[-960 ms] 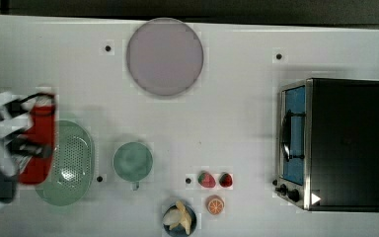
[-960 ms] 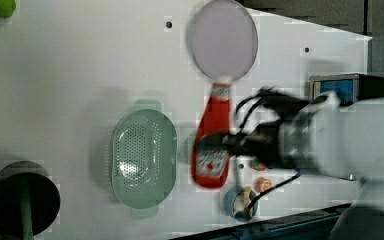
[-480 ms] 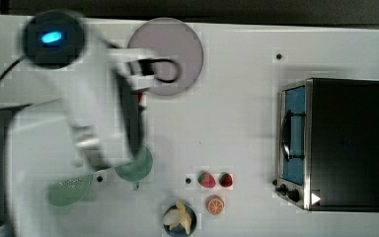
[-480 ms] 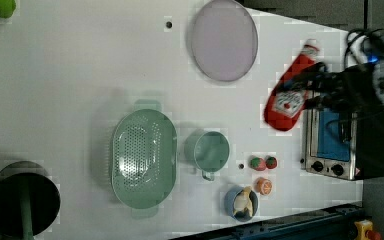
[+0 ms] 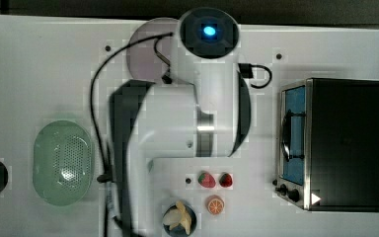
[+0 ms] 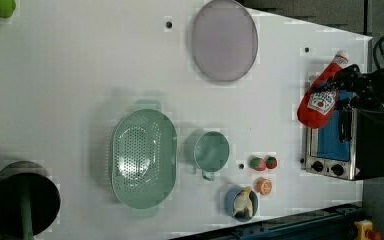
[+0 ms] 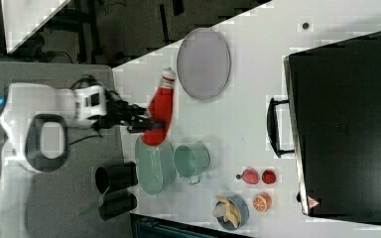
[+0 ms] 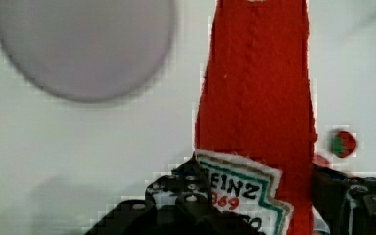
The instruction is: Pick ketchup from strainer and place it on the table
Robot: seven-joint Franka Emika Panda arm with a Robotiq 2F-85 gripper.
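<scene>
My gripper [image 6: 349,84] is shut on the ketchup [image 6: 320,96], a red bottle with a white cap, and holds it in the air above the table [image 6: 80,75]. The right view has the ketchup [image 7: 159,110] at my gripper [image 7: 146,122], between the plate and the strainer [image 7: 154,171]. In the wrist view the black fingers [image 8: 183,193] clamp the labelled end of the ketchup [image 8: 257,93], with white tabletop below. The pale green strainer [image 5: 63,163] lies with nothing in it at the top view's left, also in the left view [image 6: 142,159]. My arm covers the bottle in the top view.
A grey-lilac plate [image 6: 224,40] lies at the far side. A green cup [image 6: 211,150] stands beside the strainer. Two strawberries [image 5: 207,179], an orange slice [image 5: 215,204] and a bowl of banana [image 5: 179,219] sit near the front edge. A black oven [image 5: 343,143] fills the top view's right.
The arm has swung from the strainer toward the top view's right, carrying the ketchup with it. In the left view the bottle has travelled rightward to the oven side.
</scene>
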